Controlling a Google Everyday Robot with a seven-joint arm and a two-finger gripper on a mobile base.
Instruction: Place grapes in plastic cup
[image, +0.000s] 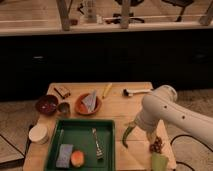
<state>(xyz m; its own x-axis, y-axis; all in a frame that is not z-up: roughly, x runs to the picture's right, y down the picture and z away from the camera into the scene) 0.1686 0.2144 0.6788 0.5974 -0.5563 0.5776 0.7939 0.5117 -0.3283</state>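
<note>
The grapes (156, 145), a small dark purple-red bunch, lie on the wooden table (116, 111) near its front right corner. Just in front of them stands the pale green plastic cup (160, 161), upright at the table's edge. My white arm comes in from the right and bends down over this corner. My gripper (151, 136) hangs open right above the grapes, at their left side, and holds nothing. Its tips are partly hidden by the arm's wrist.
A long green pepper (127, 135) lies just left of the gripper. A green tray (82, 122) holds a fork (96, 143), a sponge (64, 154) and an orange fruit (76, 158). An orange plate (88, 104), grey metal cup (63, 108), red bowl (46, 105) and white container (38, 133) sit to the left.
</note>
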